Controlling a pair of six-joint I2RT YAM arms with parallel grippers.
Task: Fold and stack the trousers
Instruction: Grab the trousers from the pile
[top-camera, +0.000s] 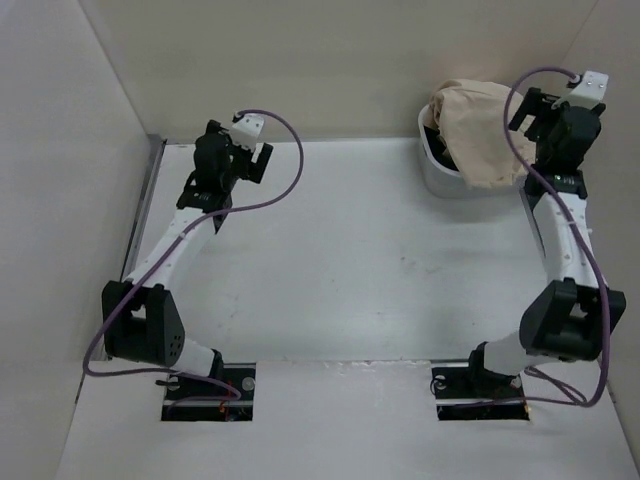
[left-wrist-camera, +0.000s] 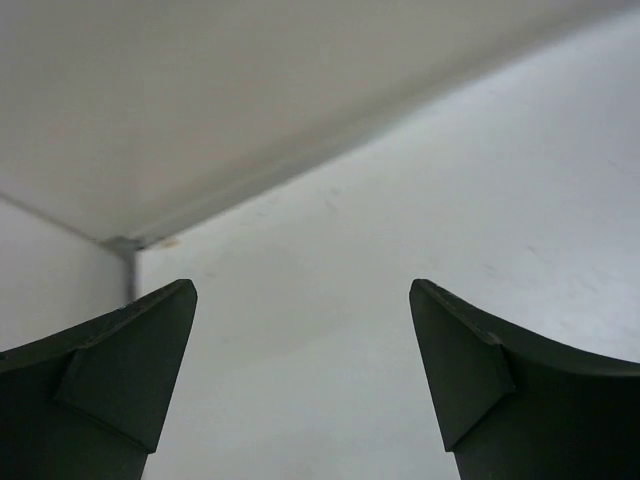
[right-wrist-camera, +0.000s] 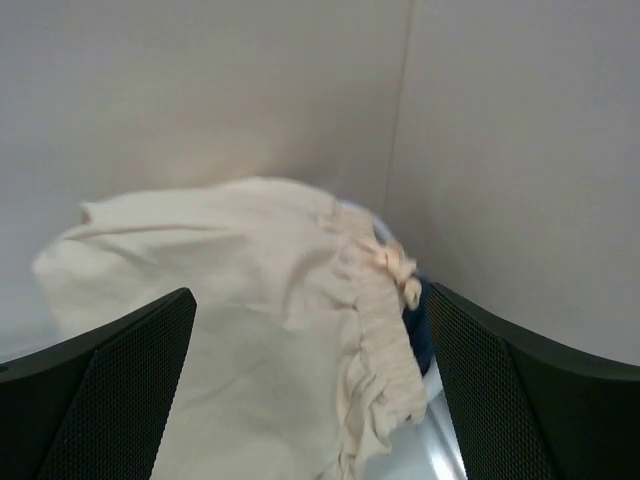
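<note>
So on the table (top-camera: 350, 260), the cream trousers (top-camera: 480, 135) are bunched up on top of the white basket (top-camera: 438, 176), draping over its rim. The right gripper (right-wrist-camera: 309, 290) hangs just beside the basket, jaws spread wide, pinching nothing. The left gripper (left-wrist-camera: 302, 284) is well away from the basket, spread wide too.

One trousers (top-camera: 478, 135) pair, one bin (top-camera: 440, 180), two arms (top-camera: 180, 235).
</note>
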